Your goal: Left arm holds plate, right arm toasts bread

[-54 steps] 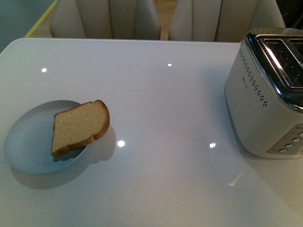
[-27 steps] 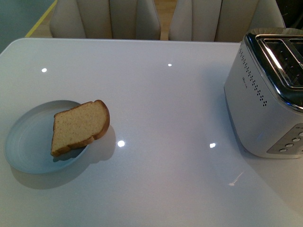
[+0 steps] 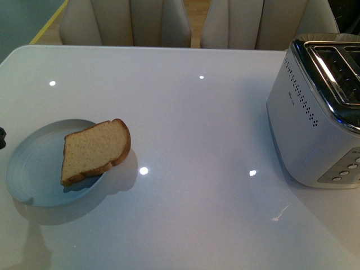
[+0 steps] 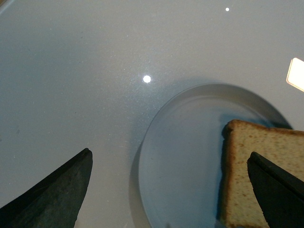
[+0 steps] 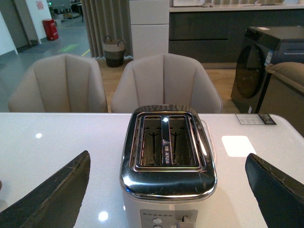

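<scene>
The pale blue plate (image 3: 31, 174) lies at the table's left side, with the slice of bread (image 3: 94, 151) leaning on its right rim and overhanging it. The silver toaster (image 3: 315, 118) stands at the right, both slots empty in the right wrist view. My left gripper (image 4: 169, 154) hovers open just left of the plate (image 4: 185, 152). A dark tip of the left arm (image 3: 1, 136) shows at the front view's left edge. Facing the toaster (image 5: 166, 161), my right gripper (image 5: 167, 156) is open and holds nothing.
Two beige chairs (image 3: 124, 22) stand behind the table's far edge. A small card (image 5: 255, 118) lies on the table beyond the toaster. The toaster's buttons and lever (image 5: 185, 218) face my right gripper.
A dark piece of the left arm has appeared at the left edge of the front view, with a shadow near the plate. Plate, bread and toaster have stayed put.
</scene>
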Available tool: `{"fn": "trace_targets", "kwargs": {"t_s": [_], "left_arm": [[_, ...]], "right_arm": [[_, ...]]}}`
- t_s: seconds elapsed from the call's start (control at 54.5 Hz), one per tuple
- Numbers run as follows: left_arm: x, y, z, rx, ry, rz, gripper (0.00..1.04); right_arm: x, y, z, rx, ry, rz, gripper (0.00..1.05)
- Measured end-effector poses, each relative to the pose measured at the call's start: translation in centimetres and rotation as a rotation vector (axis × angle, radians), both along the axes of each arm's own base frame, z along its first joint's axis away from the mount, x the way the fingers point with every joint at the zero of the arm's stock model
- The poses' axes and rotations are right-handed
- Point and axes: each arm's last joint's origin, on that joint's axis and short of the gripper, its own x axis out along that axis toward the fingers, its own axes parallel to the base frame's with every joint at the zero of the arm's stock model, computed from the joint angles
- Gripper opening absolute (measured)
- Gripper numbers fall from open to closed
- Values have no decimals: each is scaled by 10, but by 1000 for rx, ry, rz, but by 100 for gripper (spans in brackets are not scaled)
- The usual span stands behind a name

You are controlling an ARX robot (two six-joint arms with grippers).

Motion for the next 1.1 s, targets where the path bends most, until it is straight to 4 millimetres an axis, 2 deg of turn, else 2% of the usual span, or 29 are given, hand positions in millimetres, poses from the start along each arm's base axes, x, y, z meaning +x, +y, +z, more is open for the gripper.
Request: {"fn": "trace_targets", "kwargs": {"t_s": [0.22,0.495,0.679,1.101], "left_arm": [[22,7,-40,6,83,-24,97],[30,10,-69,13,139,-59,97],[33,5,-78,-12,168,-114,97],[37,-6,-78,-34,183,-219,97]], "right_arm": [[0,0,0,0,0,0,96],[0,0,0,0,0,0,96],[0,0,0,0,0,0,96],[0,0,0,0,0,0,96]]}}
